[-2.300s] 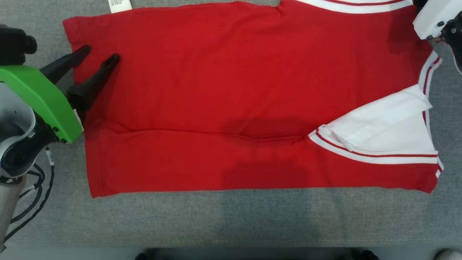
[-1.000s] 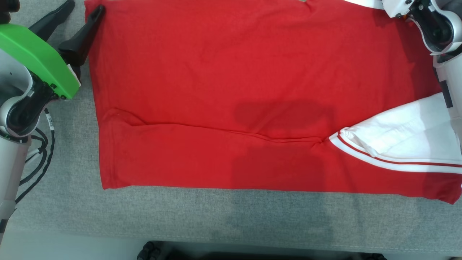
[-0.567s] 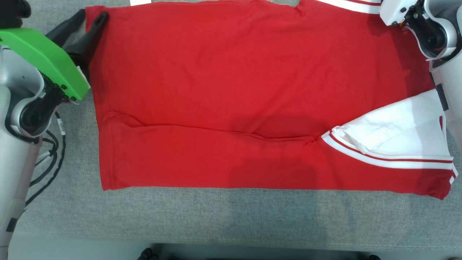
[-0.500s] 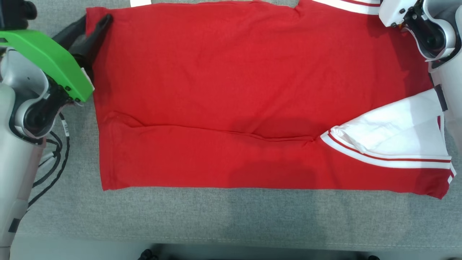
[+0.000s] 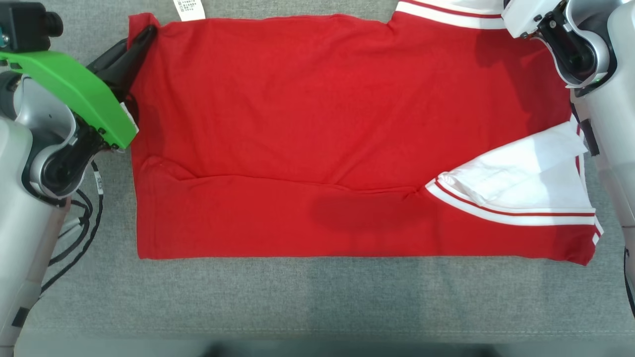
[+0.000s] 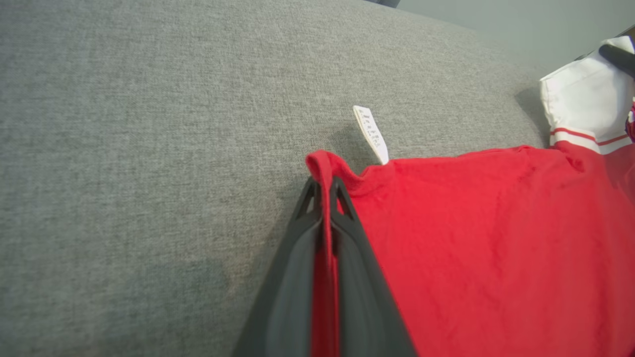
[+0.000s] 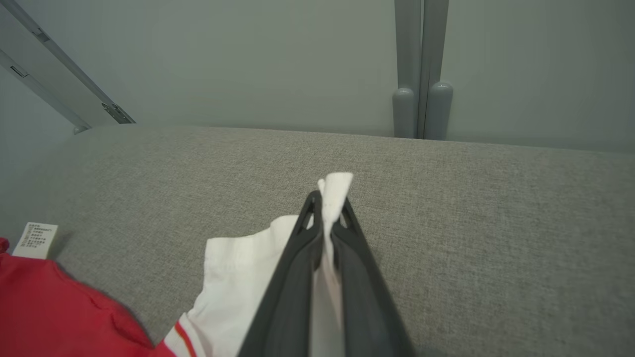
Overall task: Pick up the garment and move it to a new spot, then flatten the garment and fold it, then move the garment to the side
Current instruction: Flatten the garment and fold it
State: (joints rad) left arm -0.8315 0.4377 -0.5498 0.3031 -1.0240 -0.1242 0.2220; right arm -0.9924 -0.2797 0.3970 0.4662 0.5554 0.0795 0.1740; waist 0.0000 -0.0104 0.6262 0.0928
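The garment (image 5: 317, 129) is a red shirt with white, red-striped sleeves, lying flat and folded lengthwise across the grey surface. My left gripper (image 5: 145, 34) is shut on its far left corner; in the left wrist view the red hem (image 6: 325, 208) is pinched between the dark fingers (image 6: 297, 248). At the far right, the white wrist of my right arm (image 5: 575, 44) sits over the far sleeve. My right gripper (image 7: 327, 208) is shut on a white fold of that sleeve (image 7: 238, 277). A white sleeve (image 5: 526, 178) lies folded over the near right part.
A white care label (image 5: 188, 10) sticks out past the garment's far edge. The grey cushioned surface (image 5: 317, 297) has bare room along the front. Black cables (image 5: 74, 228) hang by my left arm. Grey wall and posts (image 7: 421, 69) stand behind the surface.
My left gripper's fingers have shut on the garment's far left corner; a second ago they stood open astride it. The head camera has shifted slightly.
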